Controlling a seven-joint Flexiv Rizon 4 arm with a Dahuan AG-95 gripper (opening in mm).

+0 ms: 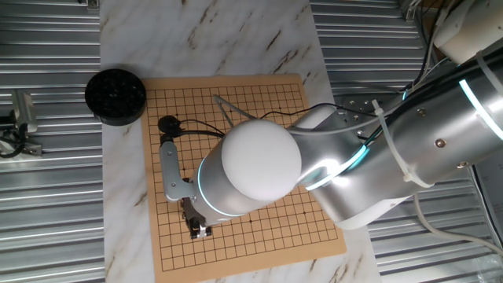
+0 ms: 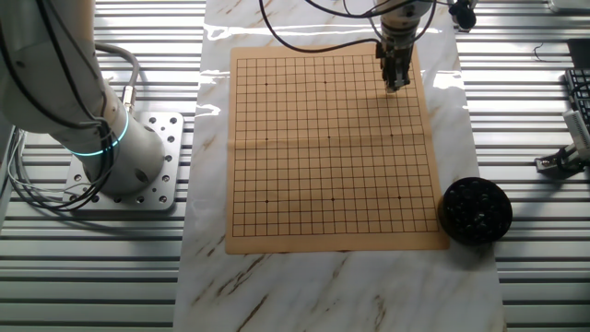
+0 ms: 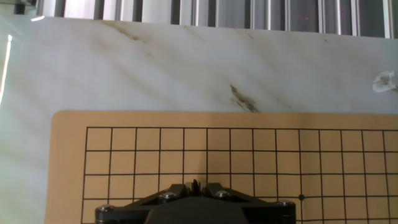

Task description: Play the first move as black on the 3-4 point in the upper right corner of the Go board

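The tan Go board [image 2: 323, 157] lies on the marble sheet, with no stones on its grid. My gripper [image 2: 396, 83] hangs low over the board's far right corner in the other fixed view. In one fixed view it [image 1: 197, 228] is near the board's lower left edge, below my arm. In the hand view the gripper [image 3: 196, 185] is over the grid a few lines in from the board's corner [image 3: 68, 155]. Its fingers are drawn close together on a small dark thing that looks like a black stone seen edge-on.
A round black ribbed bowl [image 2: 475, 210] with dark stones stands off the board's near right corner, also seen in one fixed view [image 1: 115, 96]. The marble sheet [image 3: 186, 68] borders the board. Ribbed metal table lies around it. My arm's base [image 2: 120, 157] is on the left.
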